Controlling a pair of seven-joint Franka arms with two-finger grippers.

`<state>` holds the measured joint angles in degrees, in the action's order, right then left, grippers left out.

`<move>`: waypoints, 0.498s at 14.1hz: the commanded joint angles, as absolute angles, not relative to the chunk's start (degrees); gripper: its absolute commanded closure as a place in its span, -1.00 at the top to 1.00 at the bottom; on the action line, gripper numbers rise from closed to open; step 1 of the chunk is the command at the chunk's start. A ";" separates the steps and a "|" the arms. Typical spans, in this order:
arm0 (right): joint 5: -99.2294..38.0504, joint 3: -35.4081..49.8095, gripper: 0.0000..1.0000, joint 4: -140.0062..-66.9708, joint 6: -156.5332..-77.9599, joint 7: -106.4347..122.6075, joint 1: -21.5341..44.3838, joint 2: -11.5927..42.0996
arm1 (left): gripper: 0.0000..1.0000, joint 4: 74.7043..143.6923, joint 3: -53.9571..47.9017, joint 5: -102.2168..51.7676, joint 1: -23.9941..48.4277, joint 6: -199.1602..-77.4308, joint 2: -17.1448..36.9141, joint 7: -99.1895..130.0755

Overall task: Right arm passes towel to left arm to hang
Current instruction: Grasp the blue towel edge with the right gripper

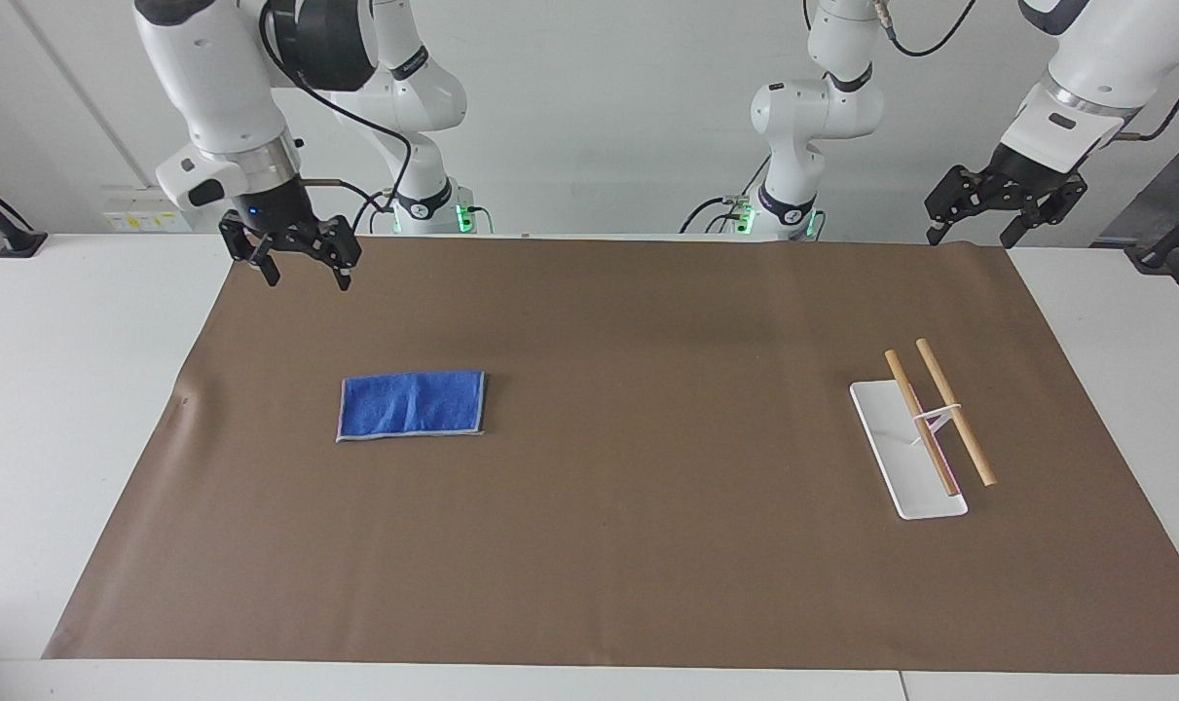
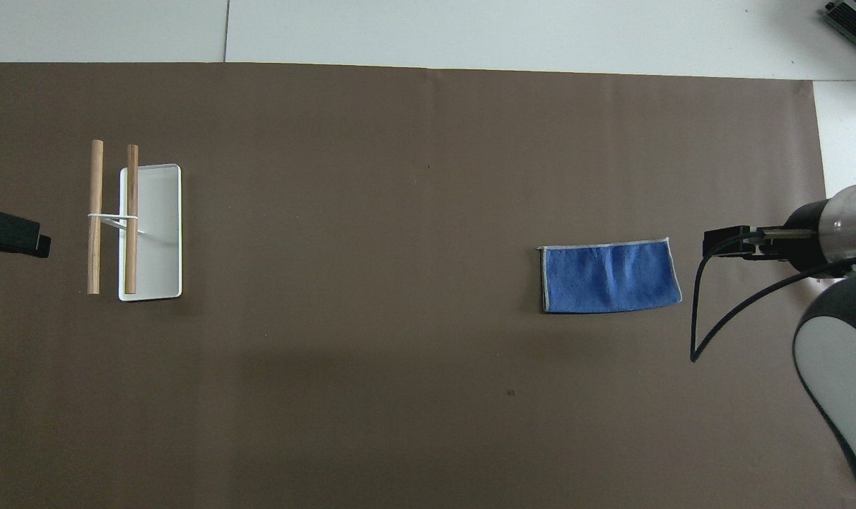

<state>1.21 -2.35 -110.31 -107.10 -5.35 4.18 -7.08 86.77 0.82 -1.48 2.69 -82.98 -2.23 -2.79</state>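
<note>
The bright-blue towel [image 1: 411, 404] [image 2: 609, 276] lies flat on the brown mat [image 1: 647, 321], toward the right arm's end of the table. My right gripper [image 1: 307, 280] hangs open and empty above the mat. It is apart from the towel, off toward the right arm's end, and touches nothing. Its wrist [image 2: 834, 226] shows in the overhead view beside the towel. My left gripper [image 1: 969, 239] is open and empty, raised over the mat's edge at the left arm's end.
A white rack base [image 1: 905, 458] [image 2: 160, 233] carries two wooden bars [image 1: 954, 409] [image 2: 95, 212] toward the left arm's end of the table. A black cable [image 2: 717, 325] loops down from the right wrist.
</note>
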 commanded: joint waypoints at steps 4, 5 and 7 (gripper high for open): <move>-1.58 -2.11 1.00 -122.15 -122.84 -2.21 4.66 -2.92 | 1.00 88.51 0.53 -0.62 2.37 -83.06 -3.69 -2.81; -2.10 -2.11 1.00 -122.95 -125.05 -0.98 4.66 -1.25 | 1.00 88.51 0.53 -0.62 2.37 -83.06 -3.78 -2.81; -3.86 -2.11 1.00 -124.18 -129.79 1.66 4.66 2.18 | 1.00 88.51 0.53 -0.62 2.37 -83.06 -3.78 -2.81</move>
<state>-1.62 -2.29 -122.88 -125.65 -1.65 5.06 -0.31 86.78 0.82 -1.48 2.69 -82.98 -2.23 -2.79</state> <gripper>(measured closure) 0.000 0.000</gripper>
